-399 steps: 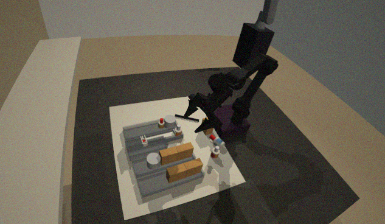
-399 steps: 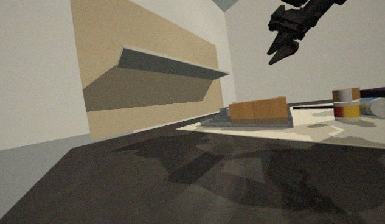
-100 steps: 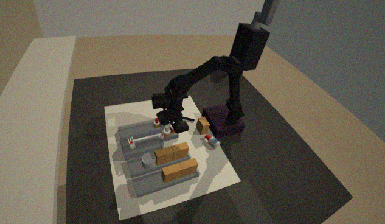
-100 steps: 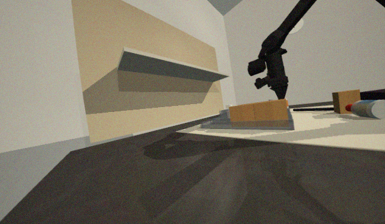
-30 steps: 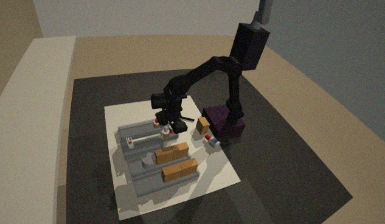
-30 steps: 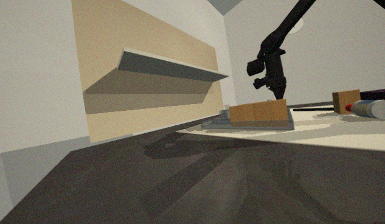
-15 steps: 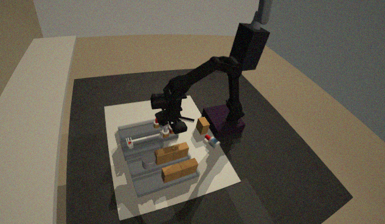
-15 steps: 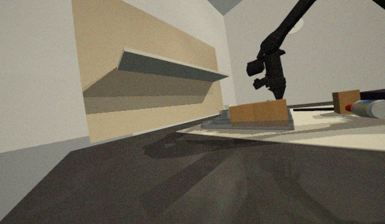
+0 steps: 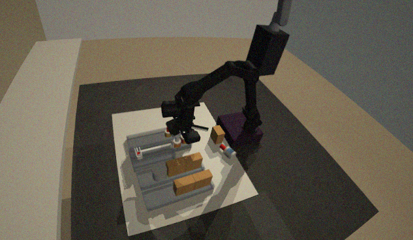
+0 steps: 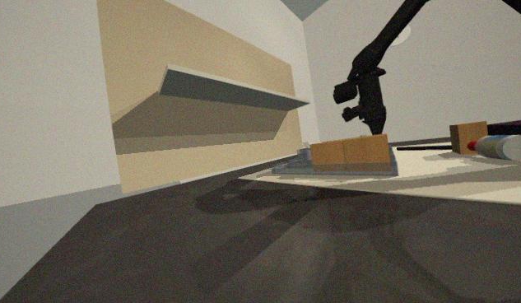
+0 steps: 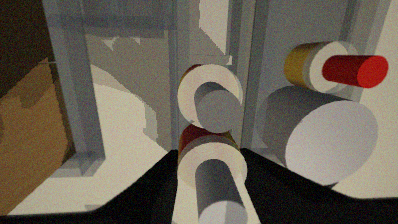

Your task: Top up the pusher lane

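My gripper (image 9: 186,138) (image 10: 377,132) (image 11: 208,155) is shut on a grey-capped jar (image 11: 213,169), with white shoulder and red-and-yellow body, at the front end of the sprung lane. The matching old jar (image 9: 177,142) (image 11: 186,96) stands upright just behind it between the lane's rails; the two overlap in the wrist view, and I cannot tell whether they touch. A white bar (image 9: 156,149) runs back along the lane to a white piece with red marks (image 9: 138,152). The pusher plate, front stop and held jar's base are hidden.
A red-capped jar (image 9: 168,132) (image 11: 300,65) and a pale cylinder (image 11: 331,142) stand in the neighbouring lane. Wooden blocks (image 9: 183,164) (image 9: 192,183) fill other lanes. A single block (image 9: 218,134) (image 10: 468,137), a dark rod (image 9: 200,127) and a lying blue jar (image 9: 229,151) (image 10: 490,146) are near the arm base.
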`<state>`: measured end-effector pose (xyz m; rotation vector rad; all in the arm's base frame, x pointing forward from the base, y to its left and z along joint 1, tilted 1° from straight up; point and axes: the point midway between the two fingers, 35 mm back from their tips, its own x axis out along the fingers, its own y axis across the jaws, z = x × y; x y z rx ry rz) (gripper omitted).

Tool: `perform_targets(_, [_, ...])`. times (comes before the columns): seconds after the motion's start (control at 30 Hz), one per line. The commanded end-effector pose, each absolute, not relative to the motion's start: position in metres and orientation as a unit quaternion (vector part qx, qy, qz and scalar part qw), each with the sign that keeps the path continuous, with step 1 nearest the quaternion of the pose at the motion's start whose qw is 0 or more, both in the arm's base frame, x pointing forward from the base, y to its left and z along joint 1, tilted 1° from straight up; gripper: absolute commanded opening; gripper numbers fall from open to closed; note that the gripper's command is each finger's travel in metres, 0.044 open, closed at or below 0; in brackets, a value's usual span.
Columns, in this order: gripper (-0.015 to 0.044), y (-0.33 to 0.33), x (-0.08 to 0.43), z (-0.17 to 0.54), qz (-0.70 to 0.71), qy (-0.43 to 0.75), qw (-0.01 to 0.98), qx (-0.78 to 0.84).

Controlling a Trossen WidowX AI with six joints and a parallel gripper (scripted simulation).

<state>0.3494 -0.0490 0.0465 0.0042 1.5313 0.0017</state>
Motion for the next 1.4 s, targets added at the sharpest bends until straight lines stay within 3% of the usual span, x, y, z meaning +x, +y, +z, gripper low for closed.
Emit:
perform_targets(0.0, [0.0000, -0.049, 0.354, 0.045, -0.001, 0.686, 0.728, 0.003])
perform_targets(1.37, [0.0000, -0.049, 0.353, 0.033, -0.001, 0.686, 0.728, 0.003])
